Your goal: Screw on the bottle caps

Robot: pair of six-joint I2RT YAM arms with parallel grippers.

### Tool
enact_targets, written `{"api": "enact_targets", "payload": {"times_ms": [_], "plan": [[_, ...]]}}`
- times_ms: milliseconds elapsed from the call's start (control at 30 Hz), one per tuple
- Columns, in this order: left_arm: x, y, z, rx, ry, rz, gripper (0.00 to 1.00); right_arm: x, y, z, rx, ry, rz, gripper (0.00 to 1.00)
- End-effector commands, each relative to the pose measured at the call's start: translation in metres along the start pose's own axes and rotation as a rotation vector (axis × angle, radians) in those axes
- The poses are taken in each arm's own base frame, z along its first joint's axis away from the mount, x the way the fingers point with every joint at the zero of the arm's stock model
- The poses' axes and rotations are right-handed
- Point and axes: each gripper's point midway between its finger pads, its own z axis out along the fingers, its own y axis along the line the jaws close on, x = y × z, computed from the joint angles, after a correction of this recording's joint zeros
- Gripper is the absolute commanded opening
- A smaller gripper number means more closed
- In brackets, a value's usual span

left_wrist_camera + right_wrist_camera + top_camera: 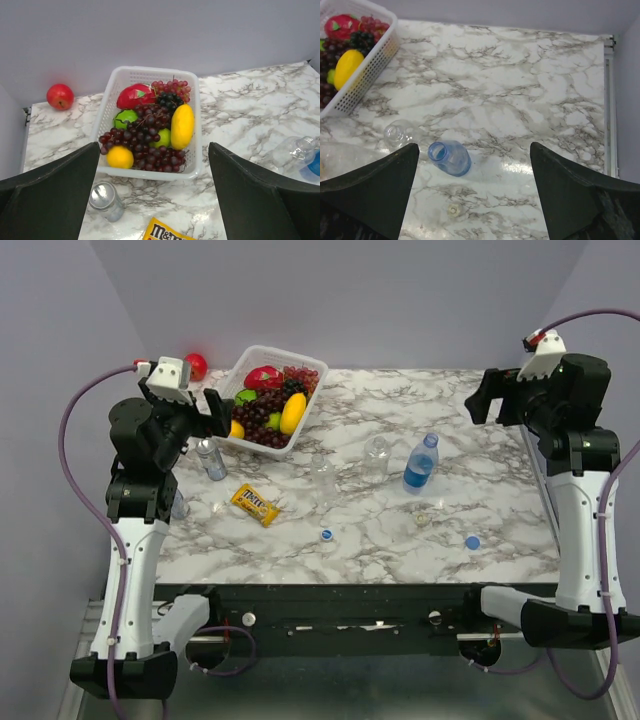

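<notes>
Three open bottles stand upright mid-table: a blue-tinted one [421, 464] with a blue label and two colourless ones [376, 455] [322, 475]. In front of them lie a blue-and-white cap [327, 535], a pale whitish cap [422, 518] and a plain blue cap [472, 541]. My left gripper [215, 412] is open and empty, high above the table's left side near the basket [154, 150]. My right gripper [483, 395] is open and empty, high at the back right [474, 150]. The right wrist view looks down on the blue bottle [451, 157], a colourless bottle [400, 133] and the pale cap [452, 210].
A white basket [300, 425] of fruit stands at the back left, with a red apple [196, 366] to the left of it. A slim silver can [210, 458] and a yellow candy pack [255, 504] lie in front of the basket. A second can [178, 505] is at the left edge.
</notes>
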Motion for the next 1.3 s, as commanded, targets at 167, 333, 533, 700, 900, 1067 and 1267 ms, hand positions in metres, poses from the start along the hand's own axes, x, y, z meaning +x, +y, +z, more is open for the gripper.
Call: {"api": "enact_targets", "payload": {"times_ms": [167,333,533,700,900,1067,1267], "plan": [[0.050,-0.009,-0.020,0.075,0.114,0.085,0.99,0.017,0.102,-0.025,-0.567,-0.004,-0.402,0.97],[0.095,-0.048,-0.041,0.256,0.256,-0.069,0.99,0.019,0.176,-0.027,-0.758,0.011,-0.576,0.95],[0.115,-0.049,-0.057,0.221,0.269,-0.121,0.99,0.041,0.246,0.002,-0.908,0.049,-0.708,0.93],[0.109,-0.040,-0.066,0.180,0.226,-0.067,0.99,0.068,0.295,0.026,-1.007,0.070,-0.750,0.93],[0.118,-0.030,-0.076,0.117,0.235,-0.143,0.99,0.101,0.334,0.061,-1.038,0.135,-0.716,0.89],[0.124,-0.024,-0.078,0.088,0.239,-0.270,0.99,0.112,0.346,0.084,-1.023,0.162,-0.731,0.85],[0.123,-0.018,-0.075,0.069,0.229,-0.273,0.99,0.128,0.347,0.092,-1.030,0.202,-0.743,0.79]]}}
